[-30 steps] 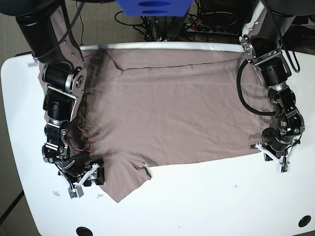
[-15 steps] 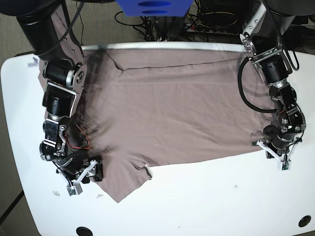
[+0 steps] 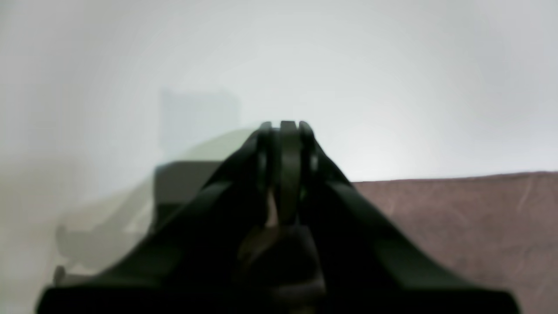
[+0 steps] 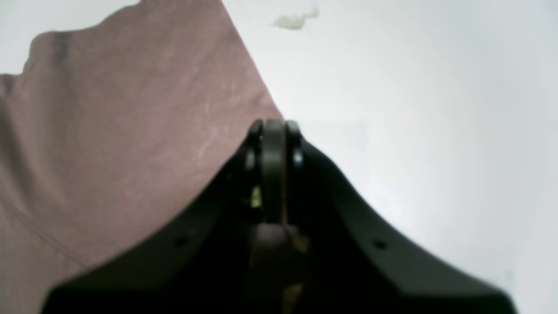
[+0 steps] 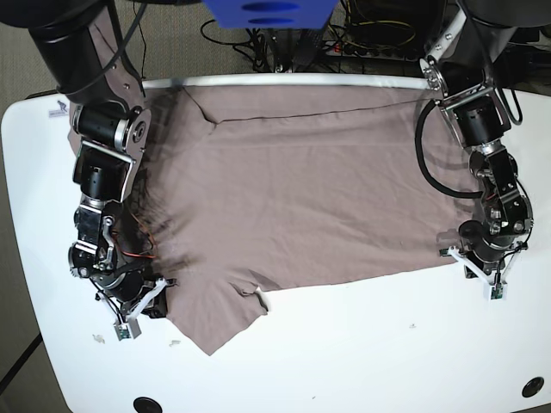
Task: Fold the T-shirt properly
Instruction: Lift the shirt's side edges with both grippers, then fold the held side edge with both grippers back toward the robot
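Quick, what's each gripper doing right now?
Left gripper: shut, at the T-shirt edge; a hold can't be told.
Right gripper: shut at the hem corner; same.

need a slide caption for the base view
Two arms bracket a taupe T-shirt partly folded on a white table, left claw and right claw shut at its near corners.

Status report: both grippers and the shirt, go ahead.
Left gripper shut at the sleeve. Right gripper shut at the hem corner. Taupe short-sleeved T-shirt on the white table, its far side folded over. Nothing on the cloth.
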